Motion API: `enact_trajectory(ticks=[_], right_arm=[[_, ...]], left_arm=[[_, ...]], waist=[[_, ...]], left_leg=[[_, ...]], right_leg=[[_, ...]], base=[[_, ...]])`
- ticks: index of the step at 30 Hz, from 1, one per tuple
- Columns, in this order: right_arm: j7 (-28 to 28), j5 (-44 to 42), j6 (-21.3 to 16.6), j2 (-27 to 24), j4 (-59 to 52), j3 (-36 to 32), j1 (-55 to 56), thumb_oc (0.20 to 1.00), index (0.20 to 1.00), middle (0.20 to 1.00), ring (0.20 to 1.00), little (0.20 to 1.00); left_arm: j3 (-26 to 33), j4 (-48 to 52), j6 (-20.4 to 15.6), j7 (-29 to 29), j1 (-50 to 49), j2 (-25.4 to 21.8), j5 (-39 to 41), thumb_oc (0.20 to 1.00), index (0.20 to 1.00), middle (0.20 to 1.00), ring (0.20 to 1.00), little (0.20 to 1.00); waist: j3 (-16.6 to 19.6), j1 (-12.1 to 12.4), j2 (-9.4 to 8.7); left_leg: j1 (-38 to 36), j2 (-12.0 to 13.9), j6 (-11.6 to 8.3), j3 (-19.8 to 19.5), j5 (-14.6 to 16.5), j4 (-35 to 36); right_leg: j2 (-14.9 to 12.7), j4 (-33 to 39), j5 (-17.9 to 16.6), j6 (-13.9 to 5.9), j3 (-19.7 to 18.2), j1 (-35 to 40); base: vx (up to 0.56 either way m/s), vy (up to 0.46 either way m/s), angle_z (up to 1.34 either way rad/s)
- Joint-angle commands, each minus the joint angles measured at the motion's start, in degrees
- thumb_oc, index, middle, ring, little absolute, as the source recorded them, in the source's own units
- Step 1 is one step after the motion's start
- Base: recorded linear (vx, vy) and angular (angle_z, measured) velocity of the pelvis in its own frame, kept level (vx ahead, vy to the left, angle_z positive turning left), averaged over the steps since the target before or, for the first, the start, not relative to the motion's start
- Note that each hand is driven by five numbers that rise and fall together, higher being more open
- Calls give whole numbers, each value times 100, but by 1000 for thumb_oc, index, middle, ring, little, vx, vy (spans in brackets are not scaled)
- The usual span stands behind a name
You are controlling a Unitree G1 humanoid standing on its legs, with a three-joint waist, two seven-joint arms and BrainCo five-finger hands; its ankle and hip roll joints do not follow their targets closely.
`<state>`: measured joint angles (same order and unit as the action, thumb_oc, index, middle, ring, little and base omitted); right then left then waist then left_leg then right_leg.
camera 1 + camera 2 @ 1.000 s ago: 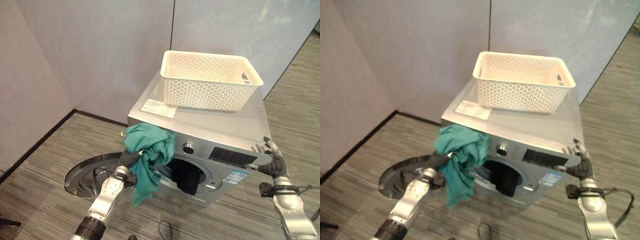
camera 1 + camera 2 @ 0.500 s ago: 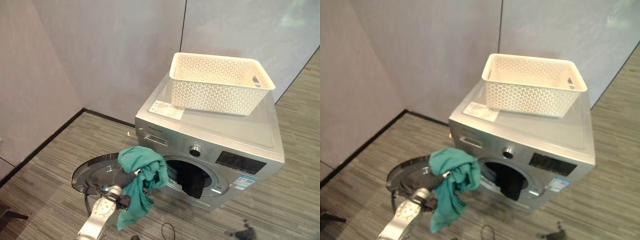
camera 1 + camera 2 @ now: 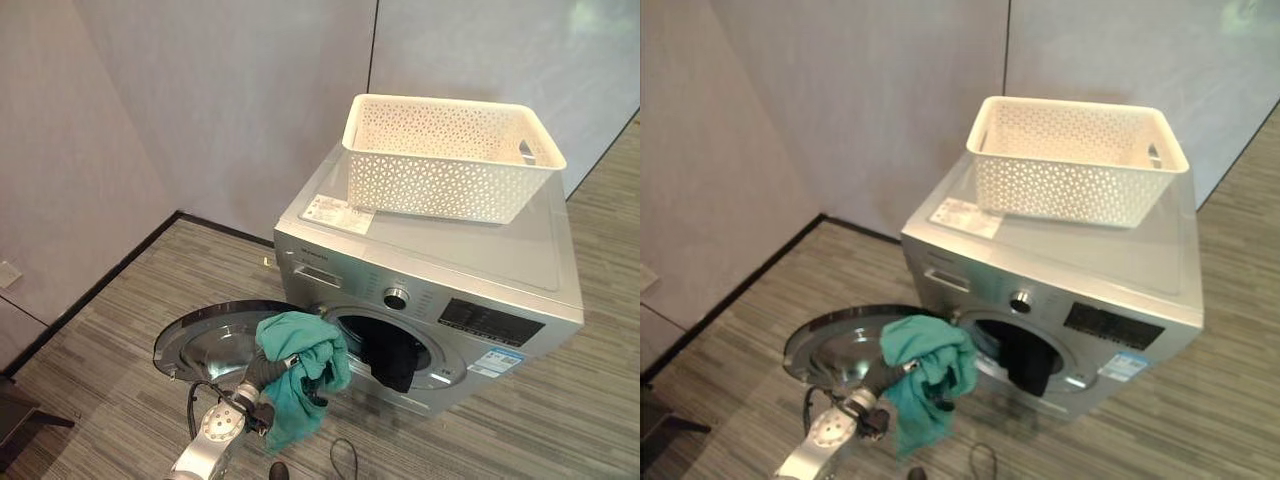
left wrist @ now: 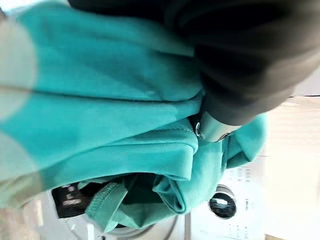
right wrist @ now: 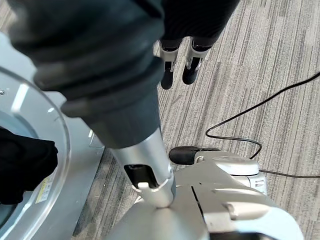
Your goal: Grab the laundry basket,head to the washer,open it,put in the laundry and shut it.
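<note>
My left hand (image 3: 262,373) is grasping the teal cloth (image 3: 300,375), bunched up in front of the silver washer's (image 3: 440,270) round opening. The washer door (image 3: 215,340) hangs wide open on the left. A black garment (image 3: 392,357) droops out of the drum. The white laundry basket (image 3: 447,155) sits on top of the washer. My right hand (image 5: 172,55) hangs beside the washer, fingers loose, holding nothing.

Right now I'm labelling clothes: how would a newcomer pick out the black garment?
Find the silver washing machine with the white basket on top. In its round opening, a black garment hangs over the rim. Unlike the teal cloth held before the open door, it's dark and already inside.
</note>
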<state>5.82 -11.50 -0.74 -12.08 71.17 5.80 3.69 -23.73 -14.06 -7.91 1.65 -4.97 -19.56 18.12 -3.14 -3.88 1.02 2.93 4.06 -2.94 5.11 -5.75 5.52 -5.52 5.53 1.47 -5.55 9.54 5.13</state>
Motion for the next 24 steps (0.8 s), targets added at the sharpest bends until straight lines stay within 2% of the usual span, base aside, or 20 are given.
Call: enact_trajectory(ticks=[1,2,4,6,12,13,17,19,20,21,22,23,24], right_arm=[[-54,133,-9,51,-39,369,-508,1000,1000,1000,1000,1000],[-54,134,-8,50,-39,368,-512,1000,1000,1000,1000,1000],[22,350,-14,-38,-267,737,-806,1000,1000,1000,1000,1000],[108,422,-66,-91,-584,1043,-1269,1000,1000,1000,1000,1000],[210,352,-114,-58,-801,1218,-1595,1000,1000,1000,1000,1000],[272,338,-122,-107,-800,1187,-1555,1000,1000,1000,1000,1000],[325,286,-86,-152,-770,1113,-1420,1000,1000,1000,1000,1000],[356,281,-67,-178,-635,1145,-1611,1000,1000,1000,1000,1000],[422,127,-91,-232,-670,1058,-1763,1000,1000,1000,1000,1000],[467,55,-111,-265,-676,1030,-1854,1000,1000,1000,1000,1000],[467,54,-111,-267,-674,1030,-1859,1000,1000,1000,1000,1000],[588,20,-129,-364,-768,1028,-2136,1000,1000,1000,1000,1000],[662,191,-79,-420,-807,1159,-2331,1000,1000,1000,1000,1000]], left_arm=[[-2,205,-368,16,763,55,244,200,200,200,200,200],[-3,194,-374,16,772,60,244,200,200,200,200,200],[-112,-56,-460,-254,1280,155,301,200,200,200,200,200],[-210,-328,-590,-526,1965,258,347,200,200,200,200,200],[-333,-747,-663,-804,2749,438,441,200,200,200,200,200],[-505,-1005,-654,-853,2999,590,503,200,200,200,200,200],[-657,-1330,-607,-885,3302,839,659,200,200,200,200,200],[-779,-1465,-621,-949,3553,837,563,200,200,200,200,200],[-842,-1475,-651,-1038,3775,880,605,200,200,200,200,200],[-798,-1485,-683,-1067,3858,898,620,200,200,200,200,200],[-797,-1488,-684,-1067,3864,900,620,200,200,200,200,200],[-735,-1464,-768,-1180,4026,978,636,200,200,200,200,200],[-723,-1442,-805,-1207,4120,1032,682,200,200,200,200,200]], waist=[[-467,101,-173],[-460,105,-172],[-644,33,-205],[-800,-28,-314],[-896,-100,-538],[-1014,-133,-623],[-1037,-244,-664],[-1145,-189,-644],[-1363,-246,-599],[-1425,-266,-534],[-1420,-260,-533],[-1622,-313,-424],[-1726,-290,-409]], left_leg=[[-242,61,90,-11,813,-55],[-229,62,90,-6,812,-57],[65,62,138,51,788,-141],[573,122,183,235,815,-392],[1251,110,269,165,942,-954],[1489,31,280,76,1066,-1370],[1712,-23,290,-84,1232,-1655],[1846,-237,430,-287,1454,-1871],[2103,-370,628,-349,1846,-2509],[2213,-384,682,-355,1927,-2659],[2230,-382,684,-347,1938,-2676],[2227,-432,678,-382,1987,-2644],[2242,-426,608,-373,1975,-2632]], right_leg=[[-170,-349,179,-23,13,-627],[-170,-362,183,-22,7,-649],[-153,-644,181,-1,-154,-1157],[-138,-1110,180,11,-323,-1903],[-188,-1573,238,17,-358,-2537],[-292,-1600,249,23,-275,-2518],[-363,-1876,355,49,-233,-2674],[-442,-2403,336,-18,-396,-3030],[-527,-3331,320,-239,-788,-3543],[-509,-3467,312,-255,-1034,-3714],[-506,-3481,316,-257,-1045,-3734],[-482,-3240,260,-180,-1460,-3909],[-592,-2920,149,-155,-1501,-3939]], base=[[-81,13,-9],[-144,7,-16],[-223,15,-17],[-273,20,-30],[-113,-2,-30],[-37,12,5],[-4,33,30],[-94,200,28],[-79,216,-6],[-43,152,-12],[-21,54,-17],[-6,-32,-17],[21,-103,-26]])
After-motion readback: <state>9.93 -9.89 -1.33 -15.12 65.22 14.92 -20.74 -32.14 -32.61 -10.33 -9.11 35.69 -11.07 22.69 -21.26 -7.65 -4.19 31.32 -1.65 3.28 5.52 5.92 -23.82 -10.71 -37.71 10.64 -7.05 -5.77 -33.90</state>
